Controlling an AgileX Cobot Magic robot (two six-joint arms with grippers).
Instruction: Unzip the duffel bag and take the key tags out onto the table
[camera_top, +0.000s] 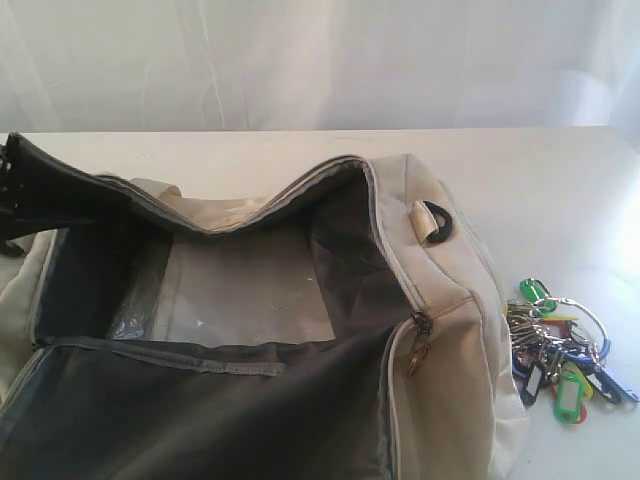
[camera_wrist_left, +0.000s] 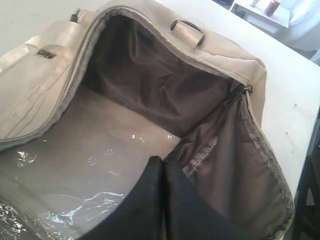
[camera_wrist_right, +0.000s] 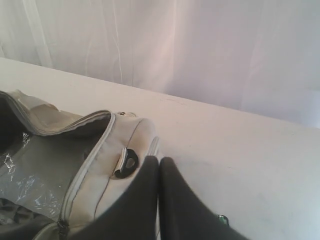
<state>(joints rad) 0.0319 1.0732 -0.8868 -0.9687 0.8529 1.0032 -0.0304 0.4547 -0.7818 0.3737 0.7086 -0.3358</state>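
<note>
We see the duffel bag (camera_top: 440, 250) unzipped and gaping on the table (camera_top: 560, 180), the key tags (camera_top: 560, 350) lying on the tabletop just beside its right end. Our left gripper (camera_wrist_left: 162, 162), over the bag's interior, and right gripper (camera_wrist_right: 159, 161), by its end, both have fingers pressed together, visibly empty.
</note>
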